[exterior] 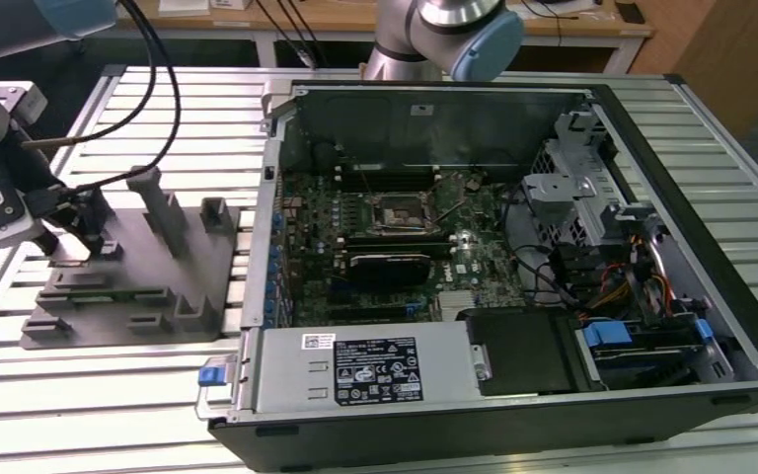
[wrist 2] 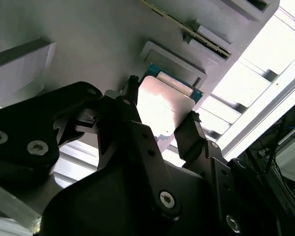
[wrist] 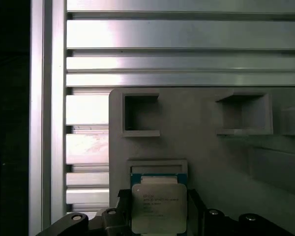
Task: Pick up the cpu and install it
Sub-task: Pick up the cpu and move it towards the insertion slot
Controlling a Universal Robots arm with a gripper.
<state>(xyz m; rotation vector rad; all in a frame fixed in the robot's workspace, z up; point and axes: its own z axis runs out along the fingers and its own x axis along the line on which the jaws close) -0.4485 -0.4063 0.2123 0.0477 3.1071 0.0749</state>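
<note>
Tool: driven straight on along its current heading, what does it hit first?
The grey fixture, directly ahead of the tool and the cpu it holds. Depth is unclear, so it may be touching now.

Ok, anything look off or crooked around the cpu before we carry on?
Nothing stands out. The cpu is held over the grey fixture, metal top up, no visible damage, with the gripper around it.
</note>
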